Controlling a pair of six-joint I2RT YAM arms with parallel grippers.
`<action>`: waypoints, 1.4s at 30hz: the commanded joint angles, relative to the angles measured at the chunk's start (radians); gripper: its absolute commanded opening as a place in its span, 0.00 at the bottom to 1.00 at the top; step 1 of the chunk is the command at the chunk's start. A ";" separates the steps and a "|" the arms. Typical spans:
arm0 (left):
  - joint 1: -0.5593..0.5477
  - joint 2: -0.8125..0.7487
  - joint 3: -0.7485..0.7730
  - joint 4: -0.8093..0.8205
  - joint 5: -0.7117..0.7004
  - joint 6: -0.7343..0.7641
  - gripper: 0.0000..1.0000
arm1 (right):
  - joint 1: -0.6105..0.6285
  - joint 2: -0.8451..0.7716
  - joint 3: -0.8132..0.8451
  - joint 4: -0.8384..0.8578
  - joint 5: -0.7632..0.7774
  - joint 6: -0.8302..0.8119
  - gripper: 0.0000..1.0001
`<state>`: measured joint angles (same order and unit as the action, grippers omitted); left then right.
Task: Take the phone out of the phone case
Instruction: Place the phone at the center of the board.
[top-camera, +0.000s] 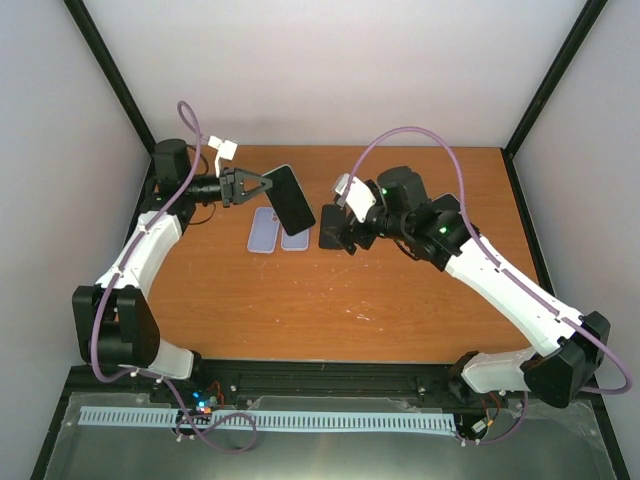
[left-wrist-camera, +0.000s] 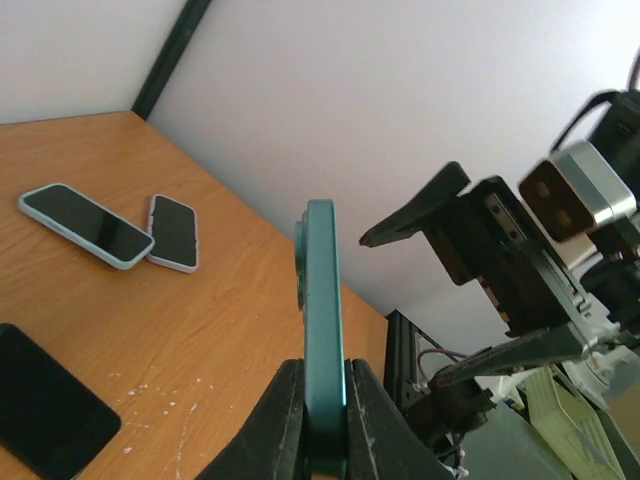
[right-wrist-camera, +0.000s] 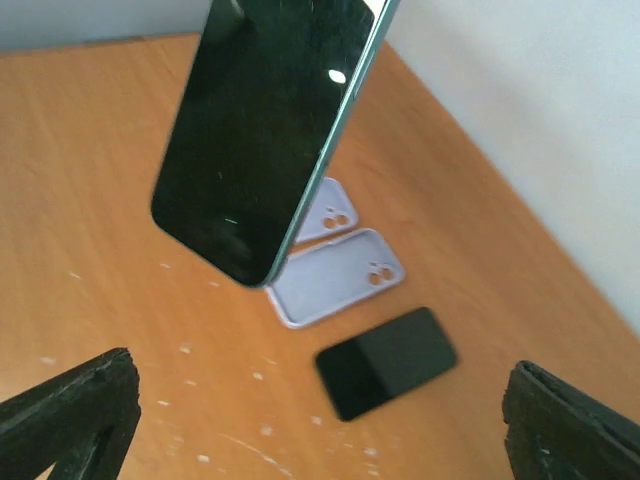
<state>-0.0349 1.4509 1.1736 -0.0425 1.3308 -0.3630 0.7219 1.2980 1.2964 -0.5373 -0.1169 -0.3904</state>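
- While the left gripper (top-camera: 250, 186) clenched the teal-cased phone (left-wrist-camera: 322, 290) edge-on above the table (top-camera: 400, 300), the right gripper (top-camera: 338, 230) gaped beside it, empty.
- Judged: right gripper needed to pinch only the case lip, peeling gently.

a black phone (right-wrist-camera: 388, 362) lies flat on the wooden table (right-wrist-camera: 90, 200), below and just ahead of my right gripper (right-wrist-camera: 318, 385), in line with the gap between its fingers. past it, farther from that gripper, a lilac case (right-wrist-camera: 335, 278) and a second lilac case (right-wrist-camera: 328, 215) lie side by side, touching. white walls (top-camera: 330, 70) and black posts (top-camera: 110, 75) stand beyond.
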 joint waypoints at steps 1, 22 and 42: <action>-0.039 -0.036 0.011 0.021 0.073 0.065 0.05 | -0.077 -0.016 0.041 -0.045 -0.282 0.216 0.95; -0.130 -0.088 -0.016 0.090 0.096 0.006 0.02 | -0.173 0.136 0.081 0.083 -0.738 0.563 0.62; -0.155 -0.042 0.017 0.072 0.054 -0.003 0.08 | -0.163 0.127 0.063 0.085 -0.736 0.577 0.03</action>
<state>-0.1844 1.4109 1.1458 0.0006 1.3998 -0.3733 0.5587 1.4406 1.3552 -0.4797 -0.8501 0.1513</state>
